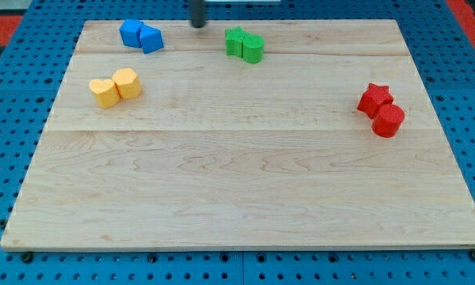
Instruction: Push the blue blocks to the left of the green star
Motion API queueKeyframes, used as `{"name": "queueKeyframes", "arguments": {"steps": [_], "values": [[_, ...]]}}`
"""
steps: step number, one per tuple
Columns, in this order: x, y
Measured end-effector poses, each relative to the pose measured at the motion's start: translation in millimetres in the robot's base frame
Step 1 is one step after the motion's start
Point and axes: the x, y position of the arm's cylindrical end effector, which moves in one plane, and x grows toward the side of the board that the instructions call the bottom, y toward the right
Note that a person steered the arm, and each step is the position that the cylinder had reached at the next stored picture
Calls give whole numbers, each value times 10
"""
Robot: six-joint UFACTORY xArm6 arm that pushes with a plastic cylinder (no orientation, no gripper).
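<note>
Two blue blocks touch each other at the view's top left: one blue block [131,32] and a second blue block [151,39] just right of it. The green star [236,40] sits at the top centre with a green cylinder [253,49] against its right side. My tip [198,24] is at the top edge of the board, between the blue pair and the green star, touching neither. The blue blocks lie to the view's left of the green star, with a gap between them.
A yellow heart [104,93] and a yellow hexagon [127,83] touch at the left. A red star [374,98] and a red cylinder [389,120] touch at the right. The wooden board [237,190] lies on a blue pegboard.
</note>
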Motion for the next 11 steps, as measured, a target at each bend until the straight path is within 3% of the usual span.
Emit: {"name": "queueKeyframes", "arguments": {"steps": [2, 3, 5, 6, 7, 8, 9, 10, 11], "values": [[177, -1305], [453, -995], [454, -265], [470, 371], [821, -60], [1345, -1034], [1985, -1626], [1983, -1095], [1669, -616]]}}
